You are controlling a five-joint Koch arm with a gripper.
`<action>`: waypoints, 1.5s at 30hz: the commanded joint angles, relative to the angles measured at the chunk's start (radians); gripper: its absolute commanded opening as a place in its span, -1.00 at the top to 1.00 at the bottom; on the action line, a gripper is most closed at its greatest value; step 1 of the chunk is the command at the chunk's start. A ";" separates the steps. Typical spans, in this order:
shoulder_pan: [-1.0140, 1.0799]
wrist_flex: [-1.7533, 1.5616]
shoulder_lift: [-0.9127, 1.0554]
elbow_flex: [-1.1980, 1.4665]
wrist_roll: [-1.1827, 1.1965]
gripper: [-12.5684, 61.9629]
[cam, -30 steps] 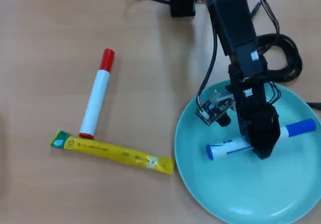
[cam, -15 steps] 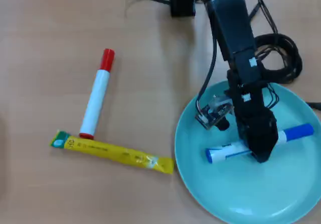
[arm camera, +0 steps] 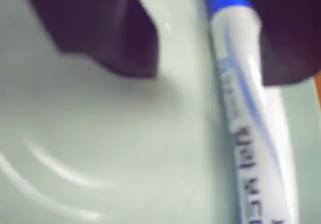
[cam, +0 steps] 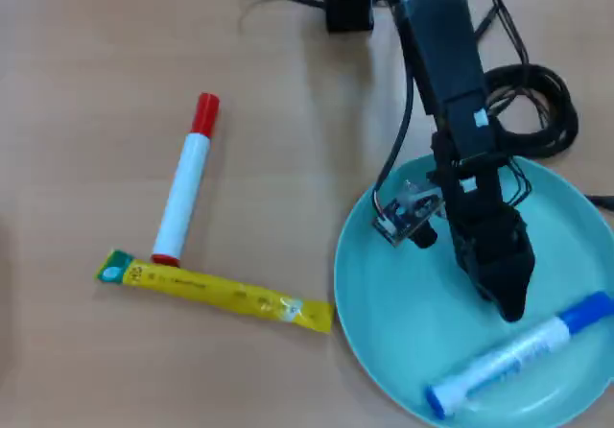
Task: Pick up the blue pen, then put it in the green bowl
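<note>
The blue pen (cam: 523,356), white with a blue cap and blue lettering, lies flat inside the green bowl (cam: 384,294) near its front right rim. My gripper (cam: 513,303) hangs over the bowl just behind the pen's capped end. In the wrist view the two dark jaws stand wide apart over the bowl's floor (arm camera: 100,148). The pen (arm camera: 251,128) lies between them, close against the right jaw and resting on the bowl. The gripper (arm camera: 210,76) is open and holds nothing.
A white marker with a red cap (cam: 187,183) lies on the wooden table left of the bowl. A yellow sachet (cam: 216,289) lies across its lower end. Black cables (cam: 537,102) coil behind the bowl, beside the arm's base.
</note>
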 commanded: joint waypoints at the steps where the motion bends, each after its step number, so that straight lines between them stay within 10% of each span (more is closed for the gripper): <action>1: 0.003 -0.043 0.032 0.003 0.000 0.12; 15: 0.003 0.063 0.149 0.078 -0.003 -0.57; 45: 0.107 0.588 0.874 0.396 -0.158 -0.56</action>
